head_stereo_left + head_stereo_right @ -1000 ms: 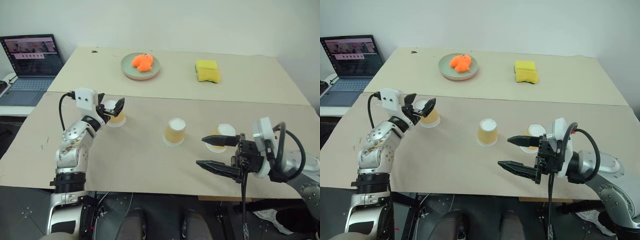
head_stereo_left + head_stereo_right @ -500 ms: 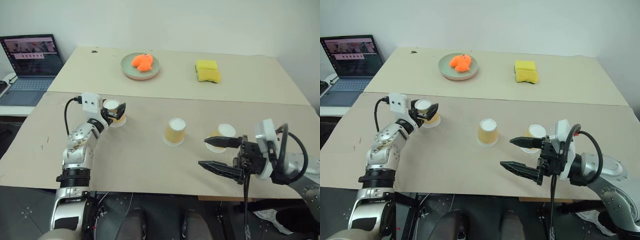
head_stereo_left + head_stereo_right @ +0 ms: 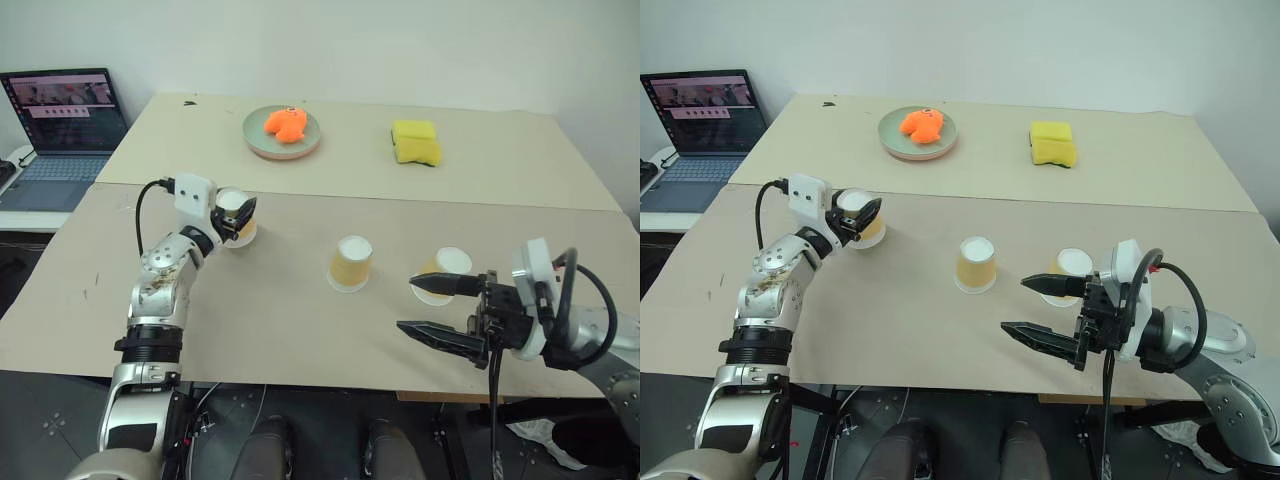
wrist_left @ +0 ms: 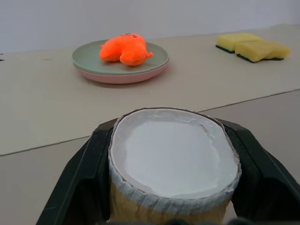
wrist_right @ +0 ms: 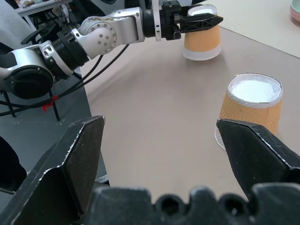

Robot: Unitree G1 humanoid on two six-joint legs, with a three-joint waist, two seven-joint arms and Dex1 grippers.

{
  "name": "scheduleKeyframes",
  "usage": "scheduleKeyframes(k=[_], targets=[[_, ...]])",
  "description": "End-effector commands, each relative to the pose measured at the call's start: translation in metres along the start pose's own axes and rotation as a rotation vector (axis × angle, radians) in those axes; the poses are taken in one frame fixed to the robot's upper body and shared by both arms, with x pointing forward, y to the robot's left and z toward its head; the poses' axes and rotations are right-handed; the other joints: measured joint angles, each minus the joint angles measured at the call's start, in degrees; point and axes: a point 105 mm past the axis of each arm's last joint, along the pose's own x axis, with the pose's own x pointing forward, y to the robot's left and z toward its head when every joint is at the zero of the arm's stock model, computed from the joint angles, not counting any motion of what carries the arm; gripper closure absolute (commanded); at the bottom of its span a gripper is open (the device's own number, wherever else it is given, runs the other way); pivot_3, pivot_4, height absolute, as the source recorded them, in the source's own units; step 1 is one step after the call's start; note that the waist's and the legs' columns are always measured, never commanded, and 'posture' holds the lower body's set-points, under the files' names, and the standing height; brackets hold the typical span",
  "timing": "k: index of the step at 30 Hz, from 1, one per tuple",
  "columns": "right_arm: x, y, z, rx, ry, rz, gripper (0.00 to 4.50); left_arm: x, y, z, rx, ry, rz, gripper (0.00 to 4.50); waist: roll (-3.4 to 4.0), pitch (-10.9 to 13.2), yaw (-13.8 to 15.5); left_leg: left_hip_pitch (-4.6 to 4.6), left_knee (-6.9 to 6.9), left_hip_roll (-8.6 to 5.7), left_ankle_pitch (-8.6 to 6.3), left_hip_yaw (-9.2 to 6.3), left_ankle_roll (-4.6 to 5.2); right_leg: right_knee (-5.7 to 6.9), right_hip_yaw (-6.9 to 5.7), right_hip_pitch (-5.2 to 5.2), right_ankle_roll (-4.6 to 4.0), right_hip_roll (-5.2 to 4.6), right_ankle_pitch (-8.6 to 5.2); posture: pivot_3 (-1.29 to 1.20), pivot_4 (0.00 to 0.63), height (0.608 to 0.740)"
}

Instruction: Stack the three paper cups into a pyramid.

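A wide tan table fills the scene, a seam dividing its near board from the far one. Off its far-left corner sits an open laptop. On the far board lie a green plate with an orange toy, and to the right two yellow sponges.

All three cups stand upside down on the near board, spread in a loose row and well apart. The left cup is near the seam, and the left gripper has its black fingers clamped on both sides of its top. The left wrist view shows what the head views cannot: the fingers pressing the cup's rim slightly oval. The middle cup stands alone with bare table all round it. The right cup sits well back from the near edge, just behind the right gripper, whose fingers are spread wide and hold nothing. The right wrist view looks between them across open board to the middle cup and the gripped one.
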Motion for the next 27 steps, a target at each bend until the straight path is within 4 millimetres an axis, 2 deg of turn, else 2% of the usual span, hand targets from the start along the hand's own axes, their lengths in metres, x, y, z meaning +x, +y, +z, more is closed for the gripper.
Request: scheduleKeyframes(k=[1, 3, 8, 14, 17, 27], targets=[[0.0, 0.001, 0.012, -0.067, -0.017, 0.019, 0.0, -0.008, -0.061, 0.042, 0.036, -0.062, -0.477, 1.63, -0.05, 0.03, -0.23, -0.02, 0.0, 0.01, 0.01, 0.01, -0.02, 0.01, 0.0, -0.02, 0.0, 0.0, 0.0, 0.0, 0.15, 0.673], [0.0, 0.001, 0.012, -0.068, -0.016, 0.02, 0.0, -0.018, -0.072, 0.04, 0.023, -0.013, -0.604, 1.63, -0.04, 0.02, -0.27, -0.04, 0.0, 0.01, 0.07, 0.02, -0.13, 0.0, 0.03, -0.06, 0.0, 0.01, -0.01, 0.0, 0.15, 0.673], [-0.001, 0.002, 0.012, -0.069, -0.015, 0.014, 0.0, -0.029, -0.085, 0.03, 0.009, 0.065, -0.755, 1.63, -0.04, 0.03, -0.34, -0.01, -0.02, 0.03, 0.01, 0.01, -0.02, -0.01, 0.02, -0.04, -0.01, 0.04, -0.01, 0.0, 0.15, 0.673], [-0.003, 0.002, 0.012, -0.068, -0.018, 0.0, 0.0, -0.025, -0.089, 0.017, 0.003, 0.103, -0.773, 1.63, -0.04, 0.03, -0.11, 0.01, -0.01, 0.01, -0.03, -0.02, 0.05, -0.04, 0.01, 0.01, -0.01, 0.03, 0.0, 0.0, 0.15, 0.673], [-0.004, 0.003, 0.012, -0.069, -0.017, -0.008, 0.0, -0.016, -0.091, 0.01, -0.006, 0.1, -0.753, 1.63, -0.04, 0.03, -0.09, 0.01, -0.02, 0.0, -0.03, -0.01, 0.05, -0.08, 0.01, 0.02, 0.0, 0.03, -0.01, 0.0, 0.15, 0.673], [-0.005, 0.004, 0.012, -0.07, -0.016, -0.023, 0.0, 0.0, -0.096, 0.004, -0.023, 0.083, -0.738, 1.63, -0.05, 0.03, -0.16, 0.01, -0.01, 0.0, -0.05, -0.01, 0.09, -0.07, 0.01, 0.03, 0.0, 0.03, 0.0, 0.0, 0.15, 0.673]])
